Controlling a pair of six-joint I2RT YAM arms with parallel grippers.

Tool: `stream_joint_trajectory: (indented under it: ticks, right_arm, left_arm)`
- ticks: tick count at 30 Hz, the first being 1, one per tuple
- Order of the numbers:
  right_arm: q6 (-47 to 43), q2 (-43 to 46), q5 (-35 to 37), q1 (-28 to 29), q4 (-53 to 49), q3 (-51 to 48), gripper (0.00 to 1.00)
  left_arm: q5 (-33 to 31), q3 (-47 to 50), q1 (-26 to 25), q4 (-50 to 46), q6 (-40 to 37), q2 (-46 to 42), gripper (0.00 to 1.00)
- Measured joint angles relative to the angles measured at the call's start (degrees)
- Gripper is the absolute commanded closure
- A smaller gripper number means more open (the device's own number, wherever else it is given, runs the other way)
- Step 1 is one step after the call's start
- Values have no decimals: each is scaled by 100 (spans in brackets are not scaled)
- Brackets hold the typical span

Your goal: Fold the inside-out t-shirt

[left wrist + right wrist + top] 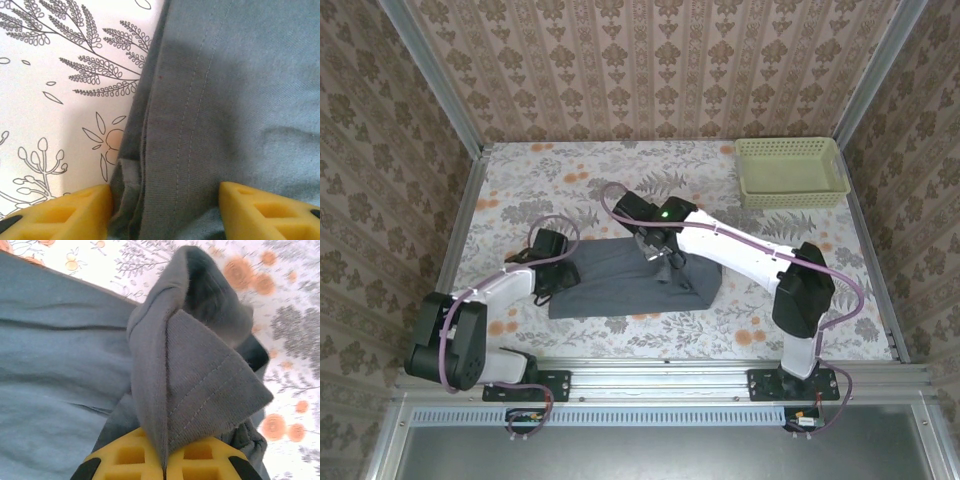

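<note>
The inside-out t-shirt (620, 285) lies partly folded as a dark blue-grey slab in front of the arms. My left gripper (552, 275) is at its left edge. In the left wrist view its yellow fingers (75, 212) stand apart, open, straddling the stitched hem (195, 125) of the t-shirt (240, 90). My right gripper (665, 268) is over the shirt's middle. In the right wrist view that gripper (165, 460) is shut on a raised fold (200, 380) of the fabric, which stands up from the flat cloth (60, 365).
A pale green basket (790, 172) sits at the back right of the floral tablecloth (520, 190). Patterned walls close in the table on three sides. A metal rail (650, 365) runs along the near edge.
</note>
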State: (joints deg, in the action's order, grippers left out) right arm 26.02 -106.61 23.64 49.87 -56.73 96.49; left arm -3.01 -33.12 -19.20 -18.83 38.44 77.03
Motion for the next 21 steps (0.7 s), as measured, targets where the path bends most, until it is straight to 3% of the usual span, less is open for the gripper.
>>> stream_joint_trajectory:
  ticks: [4, 15, 21]
  right_arm:
    - [297, -131, -369, -11, 142, 103, 100]
    - [424, -236, -955, -39, 267, 664, 100]
    - [424, -431, -1261, 197, 284, 1045, 100]
  left_arm:
    - [-175, 284, -313, 358, 155, -203, 50]
    - [-175, 800, -1799, 743, 1091, -807, 55]
    - [-35, 1213, -1661, 365, 1456, -1655, 54]
